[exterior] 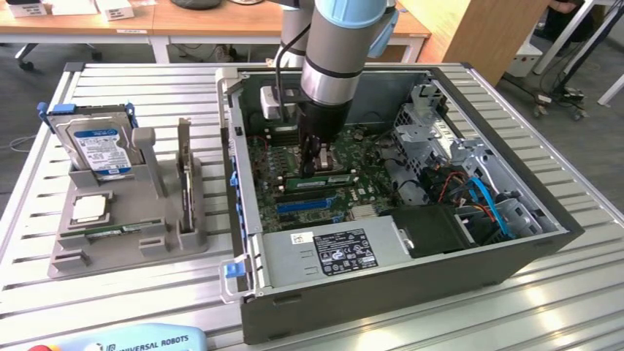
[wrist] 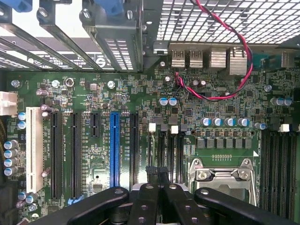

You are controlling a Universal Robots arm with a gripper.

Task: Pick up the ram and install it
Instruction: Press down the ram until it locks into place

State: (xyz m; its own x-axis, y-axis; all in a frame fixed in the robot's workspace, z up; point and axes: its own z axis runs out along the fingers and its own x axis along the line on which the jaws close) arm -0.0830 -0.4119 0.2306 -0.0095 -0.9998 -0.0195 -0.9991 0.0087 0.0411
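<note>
A slatted metal bench (exterior: 546,307) carried an open grey computer case (exterior: 390,292) lying on its side, with the Universal Robots arm (exterior: 332,66) reaching almost straight down into it from above. The arm's silver and pale-blue wrist segment stood upright over the middle of the case, and its black gripper (exterior: 312,164) hung low over the green motherboard (exterior: 292,153), close to the board but not seen touching it. From the wrist view, the gripper (wrist: 157,171) pointed at the board between the long blue expansion slot (wrist: 114,145) and the silver processor socket (wrist: 220,180), its jaws pressed together with nothing between them. A labelled power supply (exterior: 332,252) filled the near corner of the case. On the exterior view's left, well apart from the gripper and outside the case, a grey parts holder (exterior: 127,252) sat on the bench. A blue-labelled hard drive (exterior: 98,146) stood propped at the holder's back, a square silver processor chip (exterior: 90,210) lay flat in front of it, and a ram (exterior: 105,231) stick, a thin green strip, stood on edge in the holder's front slots just in front of the chip. A red and black wire (wrist: 225,96) looped across the board near the rear ports.
</note>
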